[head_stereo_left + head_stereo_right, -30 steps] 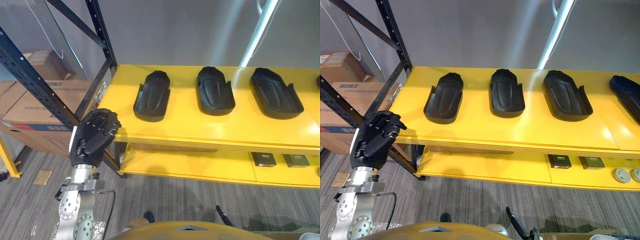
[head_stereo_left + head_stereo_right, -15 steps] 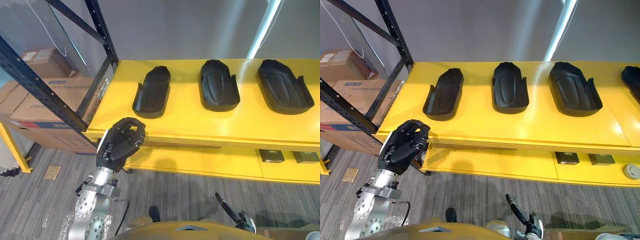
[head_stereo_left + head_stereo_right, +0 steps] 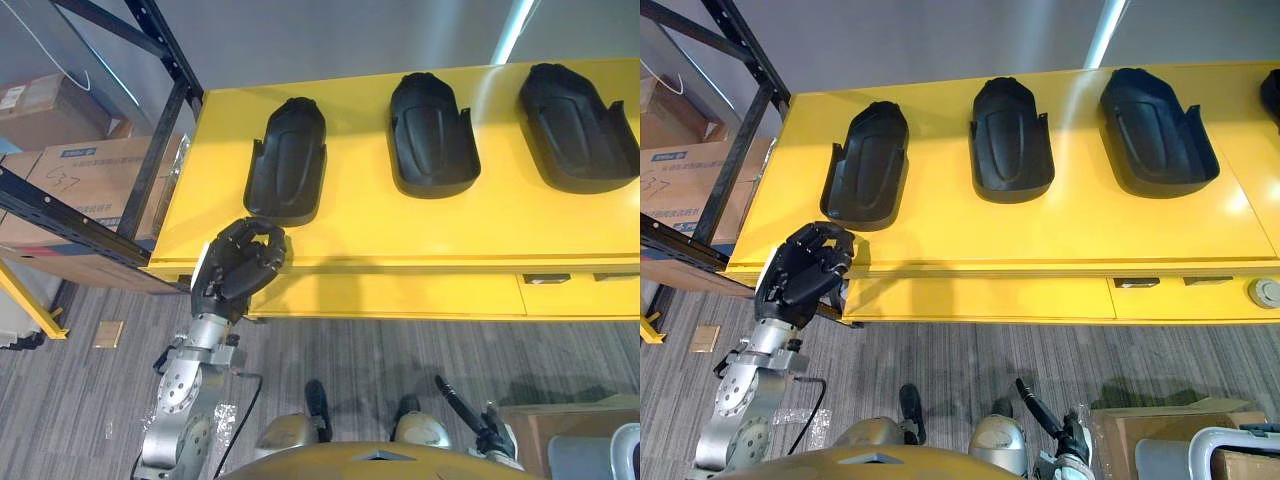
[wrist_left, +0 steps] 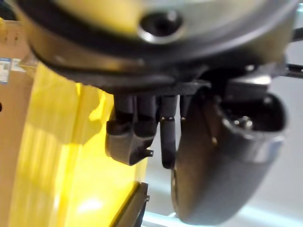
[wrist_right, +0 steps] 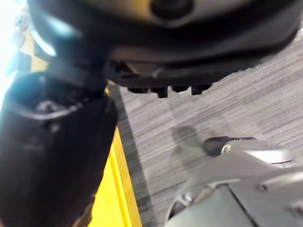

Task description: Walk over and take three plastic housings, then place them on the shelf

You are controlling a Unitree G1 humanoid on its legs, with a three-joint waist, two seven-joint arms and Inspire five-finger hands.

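Three black plastic housings lie in a row on the yellow shelf top (image 3: pixel 400 225): a left one (image 3: pixel 287 160), a middle one (image 3: pixel 430 135) and a right one (image 3: pixel 580 125). My left hand (image 3: pixel 235 270) hovers at the top's front left edge, just short of the left housing, fingers curled with nothing in them. In the left wrist view those curled fingers (image 4: pixel 128 137) hang over the yellow surface. My right hand (image 5: pixel 52 151) hangs low over the grey carpet beside the yellow front edge.
A black rack upright (image 3: pixel 160 150) stands at the shelf's left end, with cardboard boxes (image 3: pixel 80 180) behind it. A fourth dark housing (image 3: pixel 1273 95) peeks in at the far right. An open cardboard box (image 3: pixel 1160 440) sits on the floor at lower right.
The camera has come closer and looks more steeply down. My left hand has moved from beside the rack upright to the shelf's front edge, near the left housing.
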